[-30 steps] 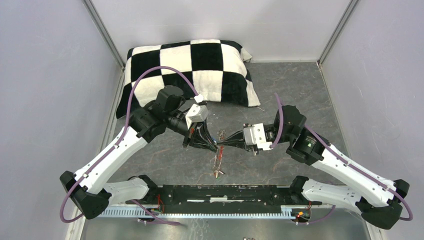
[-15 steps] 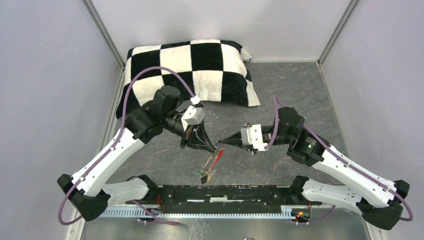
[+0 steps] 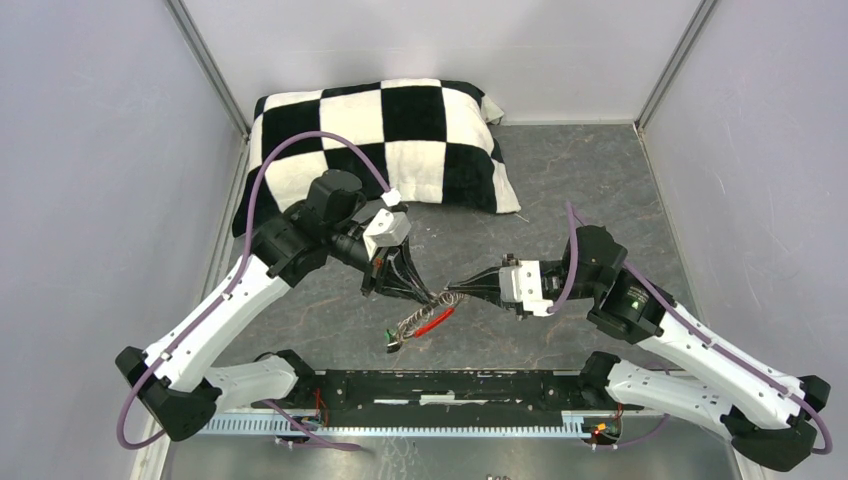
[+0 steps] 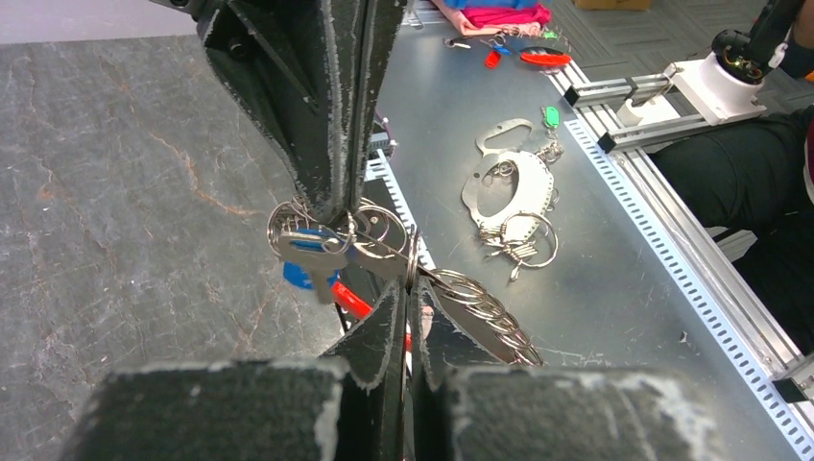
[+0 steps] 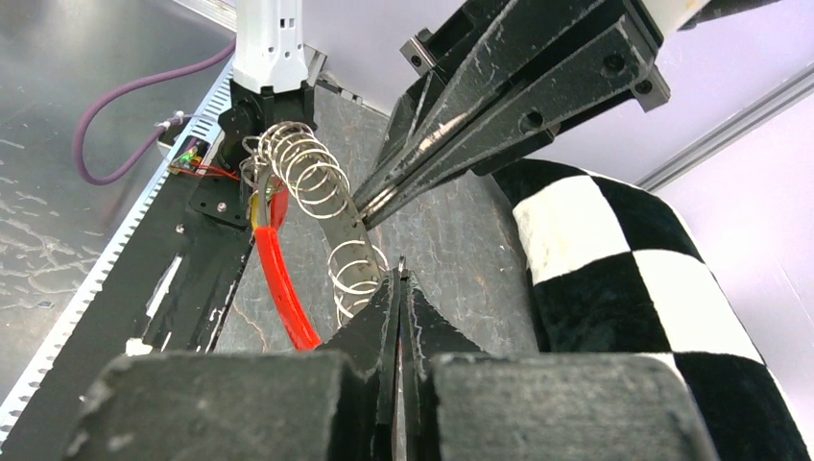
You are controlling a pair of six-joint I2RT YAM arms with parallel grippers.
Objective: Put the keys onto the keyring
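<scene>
The right gripper (image 3: 456, 292) is still close beside the left gripper (image 3: 428, 294), as it was half a second ago. Both now pinch the keyring (image 3: 420, 315) on neighbouring loops; in each wrist view the jaws are pressed together on the wire, almost tip to tip. A second ago the bunch hung straight down under the tips. Now it trails down and to the left, with the red tag (image 3: 437, 321) lying along it and the green tag (image 3: 391, 337) at the low end. In the left wrist view the blue key (image 4: 305, 252) sits just beside the right gripper's tips, caught among the loops; I cannot tell whether it is threaded on. I judge this a two-handed hold for prising a loop apart, so the threading is not yet done
</scene>
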